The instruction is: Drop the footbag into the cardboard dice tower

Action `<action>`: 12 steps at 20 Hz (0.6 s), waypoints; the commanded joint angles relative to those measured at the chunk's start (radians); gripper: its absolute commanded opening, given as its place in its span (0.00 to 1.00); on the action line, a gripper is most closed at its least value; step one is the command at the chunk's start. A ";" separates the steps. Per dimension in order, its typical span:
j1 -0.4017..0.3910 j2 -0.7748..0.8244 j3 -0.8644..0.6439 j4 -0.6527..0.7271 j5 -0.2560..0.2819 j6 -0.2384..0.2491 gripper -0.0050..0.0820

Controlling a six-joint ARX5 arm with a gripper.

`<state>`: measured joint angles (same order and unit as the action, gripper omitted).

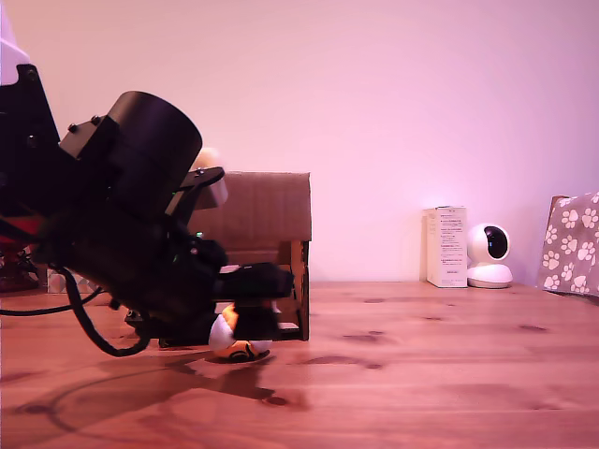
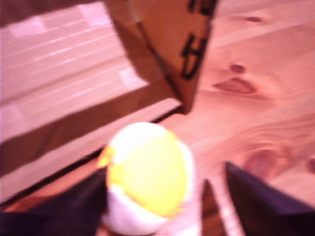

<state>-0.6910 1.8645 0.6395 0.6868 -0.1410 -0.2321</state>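
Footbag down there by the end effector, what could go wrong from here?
1. The footbag sits between the end effector fingers, with a gap on one side; the grasp could slip.
2. It lies low on the table beside the cardboard dice tower; lifting could knock the tower's leg.
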 commanded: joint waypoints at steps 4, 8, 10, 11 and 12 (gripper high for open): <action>0.005 0.019 -0.009 -0.018 0.007 0.005 0.16; -0.022 -0.053 -0.009 -0.113 0.061 0.004 0.16; -0.045 -0.121 -0.009 -0.174 0.085 0.004 0.16; -0.056 -0.159 -0.009 -0.198 0.095 0.004 0.16; -0.066 -0.201 -0.009 -0.233 0.100 0.004 0.16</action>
<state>-0.7551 1.6997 0.6445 0.4576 -0.0456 -0.2321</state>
